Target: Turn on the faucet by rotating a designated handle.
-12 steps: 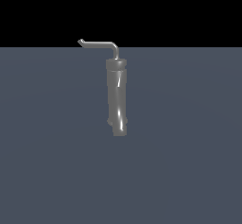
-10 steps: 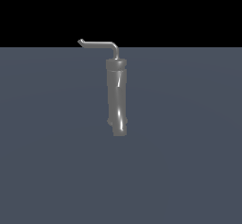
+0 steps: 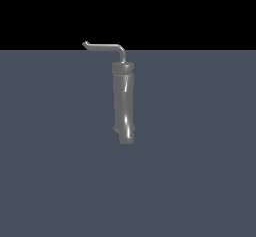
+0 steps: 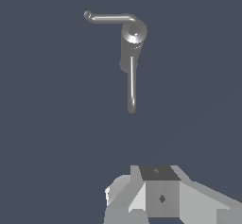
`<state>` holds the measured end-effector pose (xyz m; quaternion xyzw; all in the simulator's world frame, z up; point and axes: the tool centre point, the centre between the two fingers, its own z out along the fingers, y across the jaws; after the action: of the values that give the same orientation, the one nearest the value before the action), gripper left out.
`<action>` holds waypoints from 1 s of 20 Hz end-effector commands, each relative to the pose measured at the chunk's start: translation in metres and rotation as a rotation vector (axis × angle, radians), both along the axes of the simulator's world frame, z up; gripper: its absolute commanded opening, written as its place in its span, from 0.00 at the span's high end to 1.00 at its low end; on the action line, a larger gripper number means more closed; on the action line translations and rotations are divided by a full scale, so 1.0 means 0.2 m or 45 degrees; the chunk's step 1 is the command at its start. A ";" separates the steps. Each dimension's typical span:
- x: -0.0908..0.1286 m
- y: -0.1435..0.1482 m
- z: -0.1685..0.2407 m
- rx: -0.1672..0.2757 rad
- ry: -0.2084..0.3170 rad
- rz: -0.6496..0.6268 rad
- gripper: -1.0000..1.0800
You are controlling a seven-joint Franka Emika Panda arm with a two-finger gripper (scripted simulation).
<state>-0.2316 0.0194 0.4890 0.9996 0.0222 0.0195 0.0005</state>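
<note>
The faucet (image 3: 123,103) stands upright on the grey surface (image 3: 200,156), slightly toward the exterior view's left of centre. Its handle (image 3: 105,46) rises from the top and bends toward the exterior view's left, ending in a hooked tip. The tool (image 4: 158,197) is well apart from it; only its body shows, so its opening cannot be told.

Bare simulated scene: flat grey floor (image 3: 200,181), black backdrop, lone faucet (image 3: 123,101).
</note>
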 end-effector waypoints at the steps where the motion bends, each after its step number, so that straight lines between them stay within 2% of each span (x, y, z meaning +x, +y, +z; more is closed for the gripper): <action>1: 0.00 0.00 0.00 0.000 -0.001 0.000 1.00; 11: 0.06 0.01 -0.01 0.008 0.001 -0.068 1.00; 20: 0.20 0.04 -0.03 0.027 0.009 -0.245 1.00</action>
<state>-0.1976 0.0263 0.4835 0.9980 -0.0600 0.0170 -0.0070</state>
